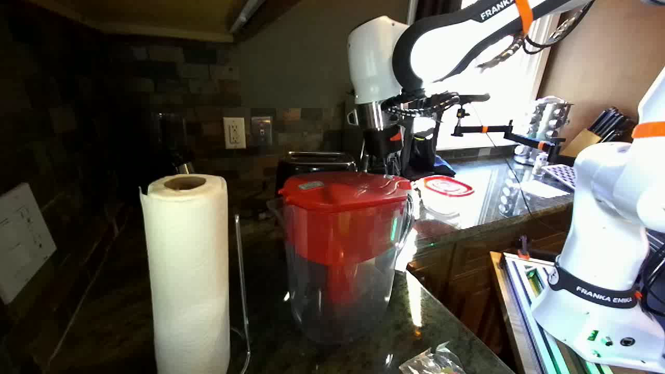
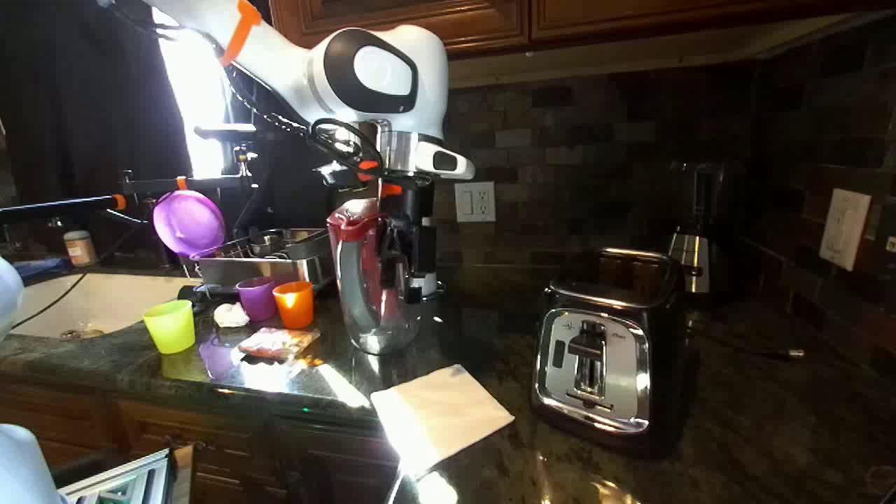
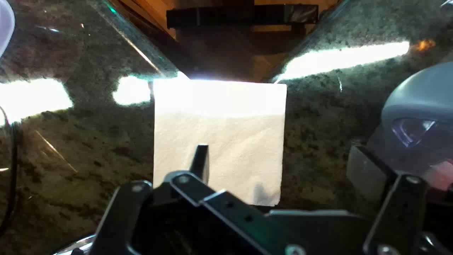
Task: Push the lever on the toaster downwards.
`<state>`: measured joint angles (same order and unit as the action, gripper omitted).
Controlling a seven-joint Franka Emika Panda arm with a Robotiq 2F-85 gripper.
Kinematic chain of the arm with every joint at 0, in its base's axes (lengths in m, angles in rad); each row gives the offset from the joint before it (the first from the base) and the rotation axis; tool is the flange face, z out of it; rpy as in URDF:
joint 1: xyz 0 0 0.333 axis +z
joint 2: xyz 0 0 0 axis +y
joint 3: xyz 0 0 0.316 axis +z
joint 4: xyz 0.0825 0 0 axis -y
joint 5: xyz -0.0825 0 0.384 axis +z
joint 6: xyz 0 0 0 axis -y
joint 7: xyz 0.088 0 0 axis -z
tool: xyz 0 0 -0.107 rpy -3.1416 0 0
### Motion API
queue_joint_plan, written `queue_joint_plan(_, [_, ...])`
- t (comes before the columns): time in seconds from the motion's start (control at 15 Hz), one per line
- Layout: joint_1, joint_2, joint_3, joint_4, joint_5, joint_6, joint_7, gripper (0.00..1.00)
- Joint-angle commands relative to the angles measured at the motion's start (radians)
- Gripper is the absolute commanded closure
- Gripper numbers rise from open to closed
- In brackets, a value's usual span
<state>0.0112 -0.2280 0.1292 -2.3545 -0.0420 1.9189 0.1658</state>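
The dark, boxy toaster [image 2: 661,378] with a chrome front stands upright on the counter at the right in an exterior view. Its black lever [image 2: 588,341] is near the top of the front slot. In an exterior view, the toaster's top [image 1: 317,162] shows behind the pitcher, which hides the rest. My gripper [image 2: 413,269] points down beside the pitcher, to the left of the toaster and apart from it. In the wrist view my gripper [image 3: 283,156] has its fingers wide apart with nothing between them. A shiny curved edge at the wrist view's bottom left may be the toaster.
A clear pitcher with red lid [image 1: 343,192] stands close to the gripper; it also shows in the wrist view [image 3: 421,102]. A pale napkin [image 2: 444,416] lies before the toaster. A paper towel roll [image 1: 189,280] stands nearby. Cups [image 2: 169,327] stand near the sink.
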Motion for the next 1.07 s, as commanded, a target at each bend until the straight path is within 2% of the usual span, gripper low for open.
queue_joint_plan(0.0, [0.016, 0.001, -0.015, 0.001, -0.003, -0.002, 0.003, 0.0])
queue_joint_plan(1.0, [0.01, 0.003, -0.021, -0.001, -0.006, 0.013, 0.008, 0.0])
